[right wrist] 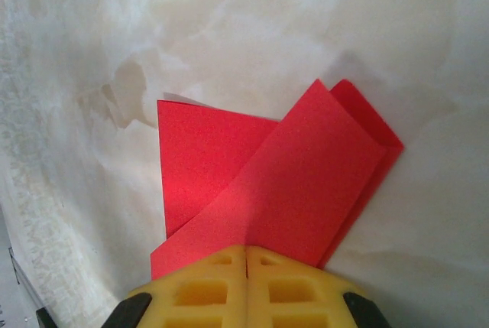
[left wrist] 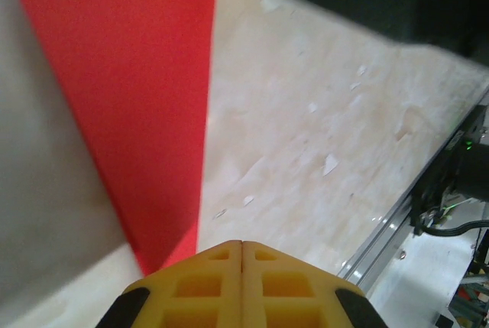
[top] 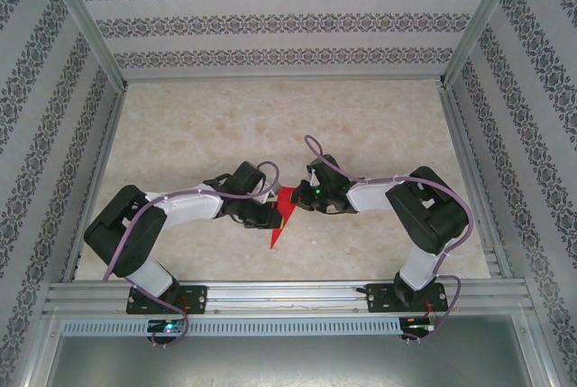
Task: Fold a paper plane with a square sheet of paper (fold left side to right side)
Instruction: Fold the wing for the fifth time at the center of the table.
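Note:
The red paper [top: 283, 217], folded into a narrow pointed shape, lies flat on the table between my two arms, its tip toward the near edge. In the right wrist view the paper [right wrist: 290, 183] shows overlapping folded layers, and my right gripper [right wrist: 246, 249] is shut with its yellow tips resting on the paper's near edge. In the left wrist view the paper [left wrist: 137, 114] is a long red wedge left of my left gripper [left wrist: 242, 244], which is shut, its tips at the wedge's narrow end. From above, the left gripper [top: 268, 216] and right gripper [top: 303, 199] flank the paper.
The marble-look table [top: 270, 125] is walled by patterned panels [top: 288, 22] at the back and sides. An aluminium rail [top: 288, 292] carrying both arm bases runs along the near edge, and the same rail [left wrist: 397, 213] passes at the right of the left wrist view.

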Available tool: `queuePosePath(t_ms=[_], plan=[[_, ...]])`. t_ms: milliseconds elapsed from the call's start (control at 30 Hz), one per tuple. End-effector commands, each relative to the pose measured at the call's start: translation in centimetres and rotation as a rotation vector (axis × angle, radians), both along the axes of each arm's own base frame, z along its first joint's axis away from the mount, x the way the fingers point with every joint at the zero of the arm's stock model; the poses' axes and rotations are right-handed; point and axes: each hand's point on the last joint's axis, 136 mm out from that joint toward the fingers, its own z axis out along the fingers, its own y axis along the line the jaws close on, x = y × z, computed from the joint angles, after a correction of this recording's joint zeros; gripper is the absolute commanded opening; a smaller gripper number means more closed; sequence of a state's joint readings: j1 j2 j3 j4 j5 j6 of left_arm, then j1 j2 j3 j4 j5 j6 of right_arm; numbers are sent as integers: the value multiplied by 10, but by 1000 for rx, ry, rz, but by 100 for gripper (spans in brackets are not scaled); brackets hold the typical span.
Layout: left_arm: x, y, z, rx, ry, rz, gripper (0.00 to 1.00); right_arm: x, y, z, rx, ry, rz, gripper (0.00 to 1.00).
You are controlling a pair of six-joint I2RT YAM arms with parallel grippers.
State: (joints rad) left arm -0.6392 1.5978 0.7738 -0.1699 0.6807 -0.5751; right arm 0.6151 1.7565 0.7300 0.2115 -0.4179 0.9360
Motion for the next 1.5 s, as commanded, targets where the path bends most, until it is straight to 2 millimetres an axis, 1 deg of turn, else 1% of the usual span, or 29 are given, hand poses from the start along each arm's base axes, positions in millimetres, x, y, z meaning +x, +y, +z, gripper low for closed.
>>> queuePosePath(t_ms=[0,333,467,600,700,900,1200,1467], plan=[[4,-4,-3,-8,13,-17,0,-21,-25,-37,-127,96,-17,0],[11,-14,-9,-4,15,-33,0,-24,-23,-42,-140,103,-13,0],[12,-18,-16,3,22,-44,0,-25,-24,-43,-145,107,-15,0],[13,-17,-25,36,26,-50,0,-25,-25,-44,-150,107,-15,0],[11,-15,-29,49,29,-54,0,-26,-26,-45,-158,111,-14,0],[1,-9,-33,63,44,-63,0,-26,-29,-49,-167,119,-17,0],[-26,6,-40,78,87,-95,0,-27,-33,-53,-176,130,-20,0],[-41,16,-37,93,93,-129,0,-29,-36,-55,-182,137,-22,0]])
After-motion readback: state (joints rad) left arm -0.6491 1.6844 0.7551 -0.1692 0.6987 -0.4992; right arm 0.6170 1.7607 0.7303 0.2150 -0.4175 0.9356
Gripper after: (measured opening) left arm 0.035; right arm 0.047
